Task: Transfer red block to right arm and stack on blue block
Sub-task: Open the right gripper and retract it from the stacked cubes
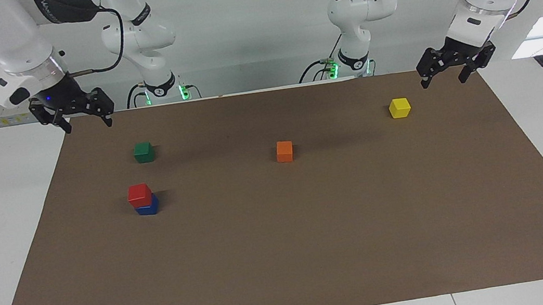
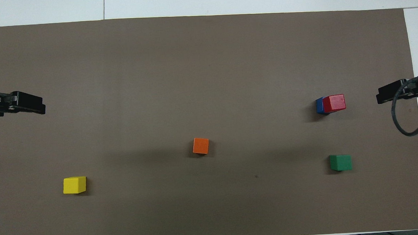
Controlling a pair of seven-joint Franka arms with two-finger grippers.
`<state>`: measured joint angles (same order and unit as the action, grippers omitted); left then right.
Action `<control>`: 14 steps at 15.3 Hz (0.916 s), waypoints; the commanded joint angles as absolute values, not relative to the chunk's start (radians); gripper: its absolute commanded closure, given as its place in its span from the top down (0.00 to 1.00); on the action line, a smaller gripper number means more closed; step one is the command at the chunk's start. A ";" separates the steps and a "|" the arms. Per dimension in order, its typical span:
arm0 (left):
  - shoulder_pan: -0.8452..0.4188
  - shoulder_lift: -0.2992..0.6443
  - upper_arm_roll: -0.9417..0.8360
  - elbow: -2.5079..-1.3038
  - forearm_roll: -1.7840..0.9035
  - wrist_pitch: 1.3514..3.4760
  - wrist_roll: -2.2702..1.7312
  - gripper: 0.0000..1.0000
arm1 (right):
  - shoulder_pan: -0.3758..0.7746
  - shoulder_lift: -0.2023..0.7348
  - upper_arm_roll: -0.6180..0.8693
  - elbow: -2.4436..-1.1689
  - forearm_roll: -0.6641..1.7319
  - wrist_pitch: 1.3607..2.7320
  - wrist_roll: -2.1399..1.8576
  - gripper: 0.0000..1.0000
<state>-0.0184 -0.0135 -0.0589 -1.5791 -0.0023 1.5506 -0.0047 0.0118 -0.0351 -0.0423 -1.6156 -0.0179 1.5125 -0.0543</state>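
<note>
Red block stacked on blue block; both arms raised and holding nothing.

At the right arm's end of the brown mat (image 1: 285,255), the right gripper (image 1: 83,119) hangs with fingers spread wide, over the mat's edge. Below it sit the green block (image 1: 144,152) and, farther from the robots, the red block (image 1: 139,193) resting slightly askew on the blue block (image 1: 149,207). The orange block (image 1: 284,151) lies mid-mat, then the yellow block (image 1: 399,108). The left gripper (image 1: 445,74) hangs spread open over the mat's left end.
</note>
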 commanded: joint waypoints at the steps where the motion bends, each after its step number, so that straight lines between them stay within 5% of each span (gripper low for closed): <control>1: -0.017 -0.037 -0.057 -1.601 0.011 1.549 0.003 1.00 | -0.003 -0.043 -0.035 -1.614 0.000 1.499 -0.083 1.00; 14: -0.017 -0.037 -0.055 -1.597 0.011 1.552 0.002 1.00 | -0.005 -0.041 -0.035 -1.603 -0.008 1.516 -0.080 1.00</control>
